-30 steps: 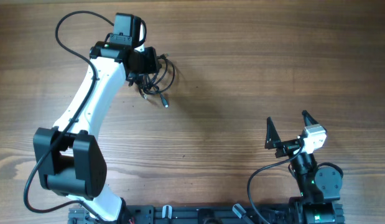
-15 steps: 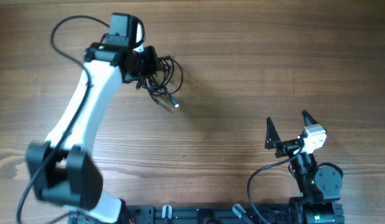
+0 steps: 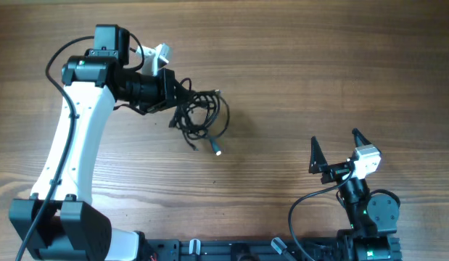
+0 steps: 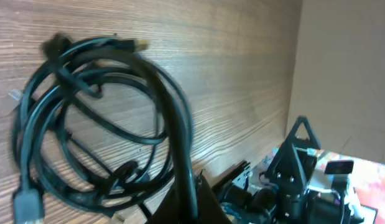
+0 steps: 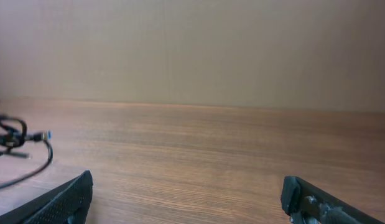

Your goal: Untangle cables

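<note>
The left gripper [image 3: 173,93] is pinched shut on a strand of the knotted cables [image 3: 202,119], bunched beside it over the table's [image 3: 297,65] upper left, likely to pull loops free, while the right gripper [image 3: 334,138] waits wide open and empty.

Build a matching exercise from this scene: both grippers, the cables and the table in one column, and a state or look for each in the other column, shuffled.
Column one
1. left gripper
2. right gripper
3. cables
4. table

Column two
A. jaws wide open, holding nothing
B. brown wood grain
C. closed on a black cord
D. black, bunched in tangled loops

Pairs: 1-C, 2-A, 3-D, 4-B
</note>
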